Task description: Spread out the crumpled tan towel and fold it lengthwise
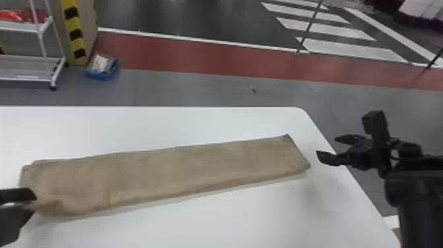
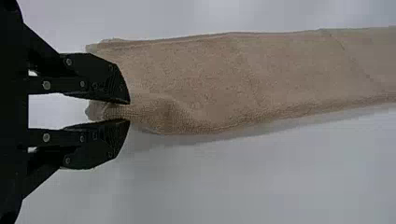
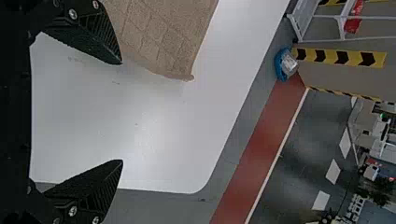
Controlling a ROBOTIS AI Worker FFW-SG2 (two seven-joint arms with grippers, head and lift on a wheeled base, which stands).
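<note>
The tan towel (image 1: 171, 174) lies on the white table as a long flat folded strip, running from the left side toward the right edge. My left gripper (image 1: 28, 204) is at the strip's left end, at its near corner. In the left wrist view, my left gripper (image 2: 130, 112) is shut on that corner of the towel (image 2: 210, 79), a bunched bit pinched between the fingers. My right gripper (image 1: 324, 148) stands by the table's right edge, apart from the towel's right end. In the right wrist view, my right gripper (image 3: 122, 112) is open, with the towel's end (image 3: 163, 42) beyond it.
The white table (image 1: 230, 217) has its right edge beneath the right gripper, with a rounded far corner. Beyond it on the floor are a white shelf rack (image 1: 29, 59), a yellow-black striped post (image 1: 75, 33) and a blue bin (image 1: 102, 74).
</note>
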